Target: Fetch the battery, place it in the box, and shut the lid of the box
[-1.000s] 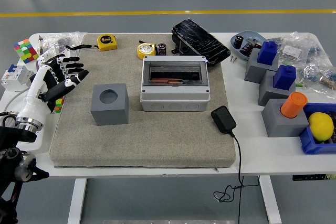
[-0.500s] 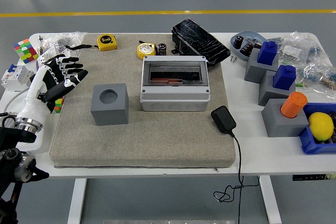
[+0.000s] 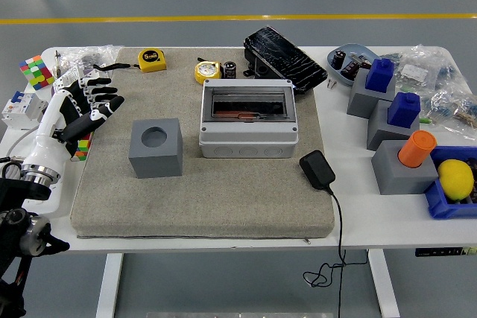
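The left hand [image 3: 83, 106] is hovering at nine o'clock, fingers [image 3: 104, 98] spread and empty; it should be reaching toward the battery [image 3: 229, 70] (twelve o'clock, behind the box [image 3: 249, 119]).

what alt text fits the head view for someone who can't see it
The robot's left hand hovers open and empty at the left edge of a grey mat, beside a grey cube with a round hole. At mid-mat stands a grey box, its dark lid shut; a small battery lies behind it.

The robot's left hand [image 3: 83, 107] was up over the left side of the table. Its fingers [image 3: 100, 94] were spread out and held nothing.
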